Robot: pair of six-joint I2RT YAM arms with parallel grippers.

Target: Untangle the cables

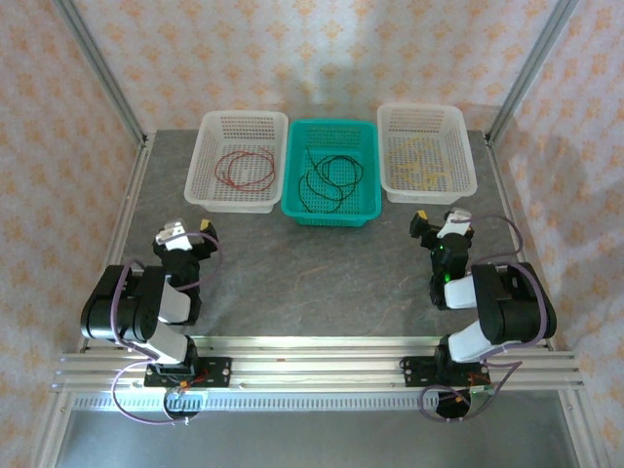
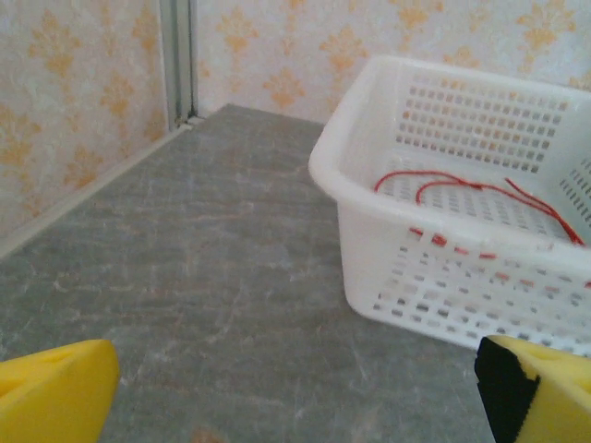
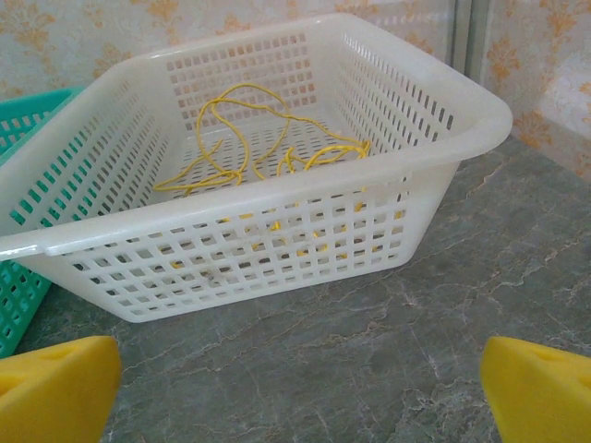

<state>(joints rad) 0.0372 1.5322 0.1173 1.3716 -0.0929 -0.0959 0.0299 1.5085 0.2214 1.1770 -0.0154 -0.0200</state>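
Here, the yellow pads (image 2: 55, 392) of the left gripper (image 2: 295, 397) stand wide apart with nothing between them — the right gripper (image 3: 295, 392) is the same, open and empty. The red cable (image 2: 471, 184) lies in the left white basket (image 2: 355, 198), the black cable (image 1: 330, 177) in the teal basket (image 1: 292, 209), the yellow cable (image 3: 268, 155) in the right white basket (image 3: 277, 214). I judge them very light, soft, springy and a little slippery; a raised loop is the best place to pinch — not a part flat on the mesh. Both arms are folded back near their bases, wrists low over the grey table (image 1: 312, 283), each facing a white basket.
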